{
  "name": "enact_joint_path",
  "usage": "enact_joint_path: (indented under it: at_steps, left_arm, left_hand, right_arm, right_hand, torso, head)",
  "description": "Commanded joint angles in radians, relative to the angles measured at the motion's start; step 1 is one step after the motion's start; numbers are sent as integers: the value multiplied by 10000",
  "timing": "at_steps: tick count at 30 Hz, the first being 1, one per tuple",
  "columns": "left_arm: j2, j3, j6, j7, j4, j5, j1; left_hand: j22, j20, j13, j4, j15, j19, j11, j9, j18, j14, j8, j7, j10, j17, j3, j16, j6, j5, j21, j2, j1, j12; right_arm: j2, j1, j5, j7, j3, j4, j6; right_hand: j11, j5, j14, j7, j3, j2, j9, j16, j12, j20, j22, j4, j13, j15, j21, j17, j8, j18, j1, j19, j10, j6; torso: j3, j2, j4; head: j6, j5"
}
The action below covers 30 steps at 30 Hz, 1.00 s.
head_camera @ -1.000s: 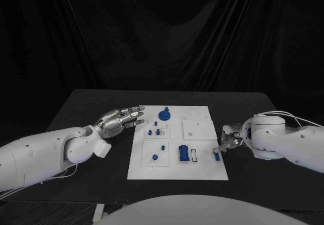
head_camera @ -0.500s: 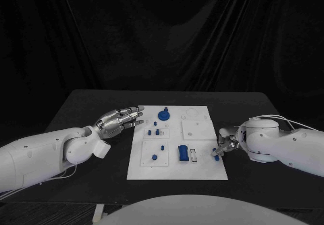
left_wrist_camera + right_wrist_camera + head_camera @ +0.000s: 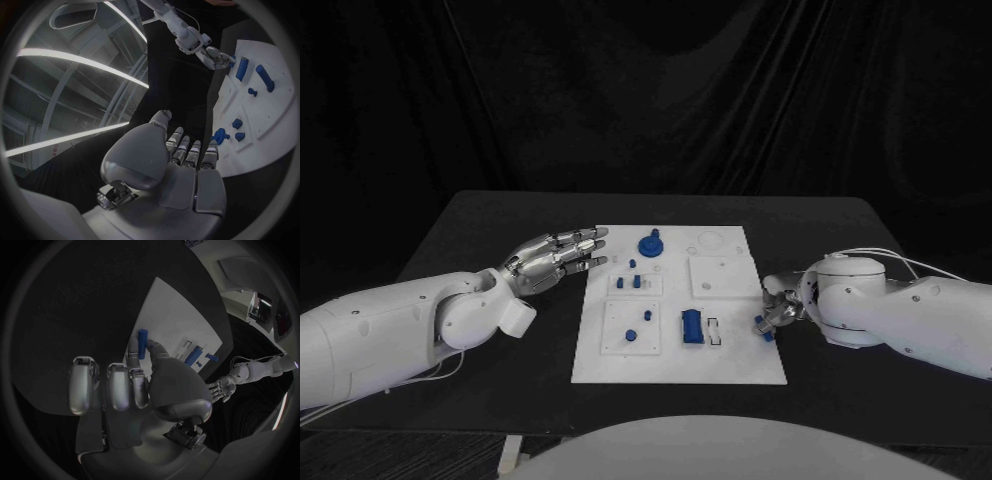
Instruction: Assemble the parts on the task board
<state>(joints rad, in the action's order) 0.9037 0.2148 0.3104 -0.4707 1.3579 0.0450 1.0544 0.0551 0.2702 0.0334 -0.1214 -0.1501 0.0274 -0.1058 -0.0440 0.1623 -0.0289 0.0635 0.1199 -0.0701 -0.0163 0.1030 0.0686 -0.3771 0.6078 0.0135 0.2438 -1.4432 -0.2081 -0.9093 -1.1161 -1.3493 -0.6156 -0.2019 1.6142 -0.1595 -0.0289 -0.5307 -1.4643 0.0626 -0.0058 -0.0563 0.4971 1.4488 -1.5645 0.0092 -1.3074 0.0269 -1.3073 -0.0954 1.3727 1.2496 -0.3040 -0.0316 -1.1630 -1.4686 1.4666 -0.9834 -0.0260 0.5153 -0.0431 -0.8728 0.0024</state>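
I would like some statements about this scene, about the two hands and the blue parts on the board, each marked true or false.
1. The right hand pinches a blue rod at the task board's right edge. True.
2. The left hand grips a blue part. False: it holds nothing, its fingers extended beside the board's left edge.
3. A blue knob stands near the board's far edge. True.
4. The board lies on a white table. False: the table is black.
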Motion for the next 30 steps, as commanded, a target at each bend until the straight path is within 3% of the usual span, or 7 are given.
enact_joint_path:
  at_steps: [1,5,10,14,17,22,30]
  left_arm:
    - [-14,-10,164,-72,6,-21,-15]
    - [-24,-10,190,-48,5,-21,-16]
    - [-8,-10,204,-15,20,-21,-17]
    - [12,-10,215,11,21,-21,-17]
    - [20,-10,216,23,19,-21,-17]
    - [23,-10,229,59,10,-21,-17]
    - [-11,-10,270,106,-18,-21,-18]
  left_hand:
    - [-13,44,13,-16,-36,-41,-61,-7,181,-26,50,31,-25,-15,-68,48,-3,0,16,4,151,-70]
    - [-16,44,19,-34,-32,-43,-92,-11,183,-26,60,59,-47,-15,-72,51,-31,-9,15,16,177,-112]
    - [-15,43,24,-41,-18,-43,-133,-11,185,-29,64,74,-71,-17,-74,58,-35,-12,14,14,193,-148]
    - [-15,43,27,-44,-16,-43,-154,-11,187,-29,66,81,-85,-17,-75,60,-36,-14,14,12,201,-168]
    - [-15,43,27,-44,-16,-43,-154,-11,187,-29,66,81,-85,-17,-75,60,-36,-14,14,12,201,-168]
    - [-15,43,27,-44,-16,-43,-154,-11,187,-29,66,81,-85,-17,-75,60,-36,-14,14,12,201,-168]
    - [-20,41,32,-50,-9,-45,-197,-10,190,-34,67,84,-113,-18,-77,69,-28,-17,13,10,216,-203]
  right_arm:
    - [42,138,-127,-224,-64,-64,31]
    - [105,171,-121,-210,-64,-58,129]
    - [119,192,155,-158,-64,-5,636]
    - [74,198,564,-88,-63,86,1051]
    - [19,199,881,-35,-62,176,1314]
    - [-200,161,2168,159,-60,508,2213]
    - [-417,-138,4697,395,-59,949,3286]
  right_hand:
    - [178,-162,-514,65,371,73,-264,-47,-63,117,-1960,229,-2635,139,-76,-88,426,-174,-170,-351,1042,425]
    - [347,-125,-497,252,986,242,-452,-95,-63,265,-1942,644,-2635,290,-144,-200,684,-186,-226,-335,1042,753]
    - [347,-153,-506,246,1814,304,-413,-70,-63,299,-1961,1174,-2635,298,-108,-158,445,-185,-350,-349,1042,600]
    - [296,-154,-514,186,2656,374,-259,-43,-63,284,-1992,1660,-2635,263,-35,-117,48,-167,-300,-375,1042,399]
    - [285,-253,-519,174,2869,402,-207,-28,-63,276,-1997,1768,-2635,255,-22,-92,-71,-164,-219,-379,1042,367]
    - [237,-565,-543,116,3231,452,-79,33,-63,253,-2031,1898,-2635,220,85,28,-362,-141,28,-415,1042,241]
    - [144,-971,-566,9,3453,620,-65,102,-63,185,-2058,1789,-2635,142,178,155,-556,-122,486,-442,1042,141]
  torso:
    - [-3,-4,6]
    - [3,6,-9]
    - [-1,10,2]
    - [-2,5,7]
    - [0,3,6]
    - [1,2,5]
    - [-1,1,4]
  head:
    - [2,11]
    - [2,9]
    - [2,51]
    - [2,59]
    - [2,72]
    - [2,92]
    - [2,50]
